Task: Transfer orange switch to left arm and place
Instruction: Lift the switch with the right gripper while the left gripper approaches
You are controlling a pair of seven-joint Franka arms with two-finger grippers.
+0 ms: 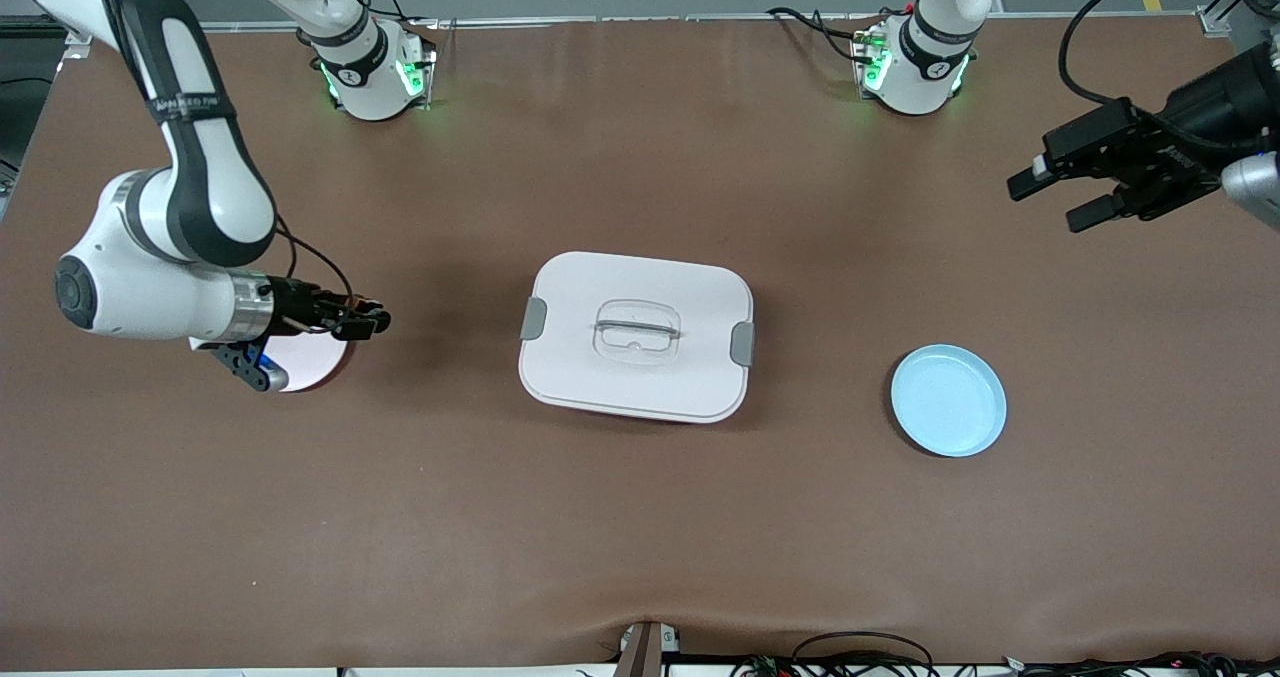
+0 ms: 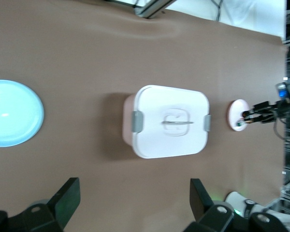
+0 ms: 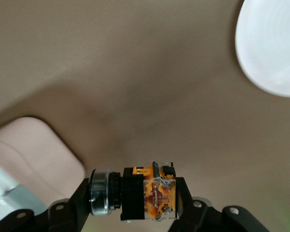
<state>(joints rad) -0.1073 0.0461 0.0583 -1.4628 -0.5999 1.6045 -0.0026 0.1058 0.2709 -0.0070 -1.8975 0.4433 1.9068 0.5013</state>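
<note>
The orange switch (image 3: 147,192) is clamped between the fingers of the right gripper (image 1: 365,319). The right wrist view shows its black body, orange block and a silver ring at one end, pinched from both sides. In the front view the switch is only a small dark shape at the fingertips.

The right gripper is raised above the table (image 1: 640,517), just past the edge of a pink plate (image 1: 310,362) at the right arm's end. The right arm's wrist covers much of that plate. The gripper points toward the box (image 1: 636,335), with bare table between them.

The box lies at mid-table with its lid on. It is white, with a grey clasp at each short end and a recessed handle in the top.

A blue plate (image 1: 948,400) lies toward the left arm's end of the table, slightly nearer the front camera than the box and well apart from it.

The left gripper (image 1: 1062,200) hangs in the air over the table's edge at the left arm's end. Its fingers are spread wide with nothing between them. The left arm is moving.
</note>
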